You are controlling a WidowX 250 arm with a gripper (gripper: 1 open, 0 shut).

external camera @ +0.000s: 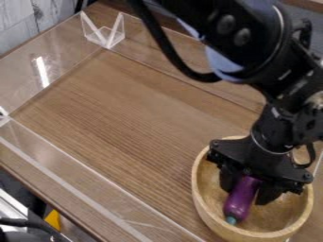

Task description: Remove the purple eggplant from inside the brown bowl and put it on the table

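The purple eggplant [241, 198] lies inside the brown bowl [202, 203] at the table's [127, 123] near right corner, its teal stem tip toward the front rim. My gripper [254, 183] points straight down into the bowl. Its black fingers [232, 176] stand close on either side of the eggplant's upper half, which they partly hide. Whether they press on it I cannot tell. The eggplant still rests on the bowl's floor.
Low clear acrylic walls [57, 161] edge the tabletop on the left and front. A clear angled piece [104, 30] stands at the back left. The arm's dark bulk [240, 38] hangs over the back right. Bare wood spreads left of the bowl.
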